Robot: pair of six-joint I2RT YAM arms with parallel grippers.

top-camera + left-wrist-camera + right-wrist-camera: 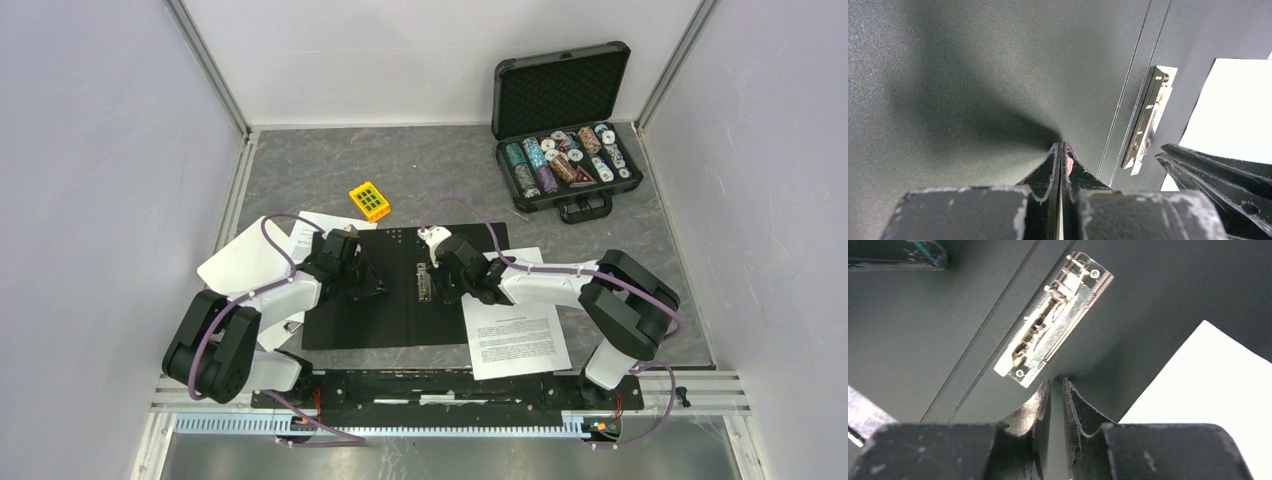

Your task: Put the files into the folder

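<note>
The folder [400, 320] lies open and flat, black inside up, with its metal clip [424, 282] by the spine. My left gripper [372, 285] is shut and empty, tips down on the left cover [973, 75]. My right gripper [445, 283] is shut to a narrow gap, holding nothing, tips on the right cover just beside the clip [1053, 337]. One printed file sheet [515, 335] lies at the folder's right front, overlapping its edge; it also shows in the right wrist view [1208, 385]. Another sheet [318, 224] lies partly hidden at the folder's left.
A white clipboard [245, 262] lies left of the folder under my left arm. A yellow block [370, 201] sits behind the folder. An open black case of poker chips [565, 140] stands at the back right. Walls close in on three sides.
</note>
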